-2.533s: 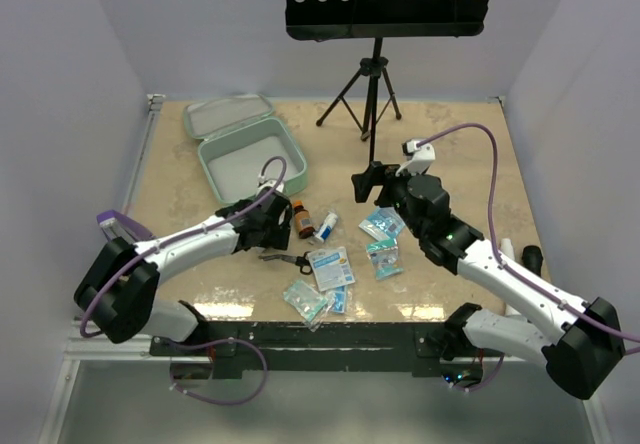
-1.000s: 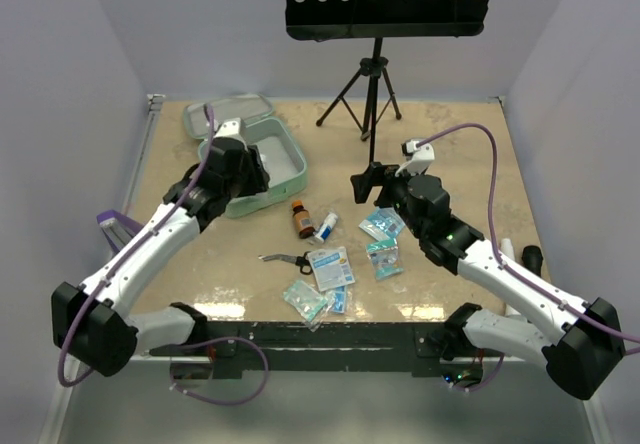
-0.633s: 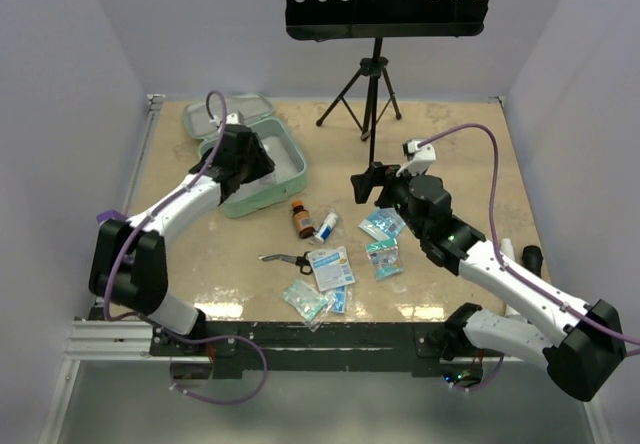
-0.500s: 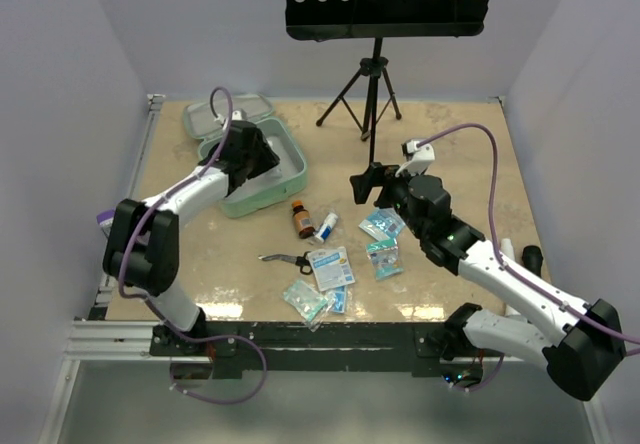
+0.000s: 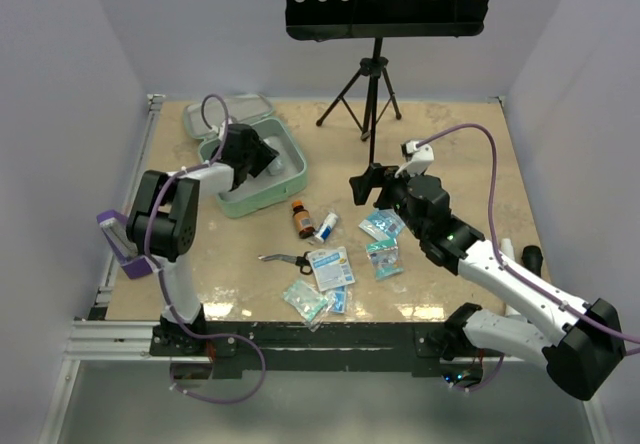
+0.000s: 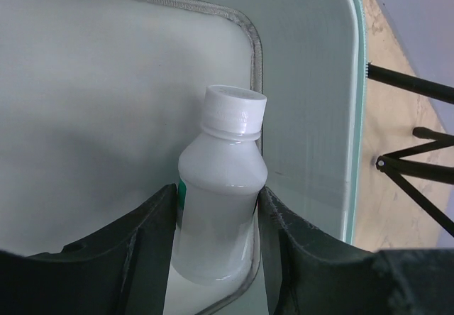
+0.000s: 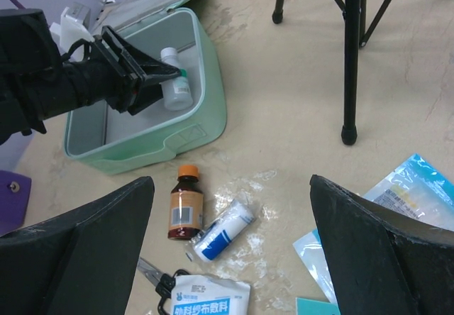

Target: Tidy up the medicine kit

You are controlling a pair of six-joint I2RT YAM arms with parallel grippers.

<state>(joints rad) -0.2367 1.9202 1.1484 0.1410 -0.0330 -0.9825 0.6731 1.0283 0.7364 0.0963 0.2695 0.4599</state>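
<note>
Packing in progress: at far left, the open medicine kit is entered by the left gripper, its fingers clamped on a white bottle held inside the tin. Release and a clean withdrawal are judged due next. At centre, an amber bottle, a tube and sachets lie unpacked; the right gripper is spread wide, empty.
</note>
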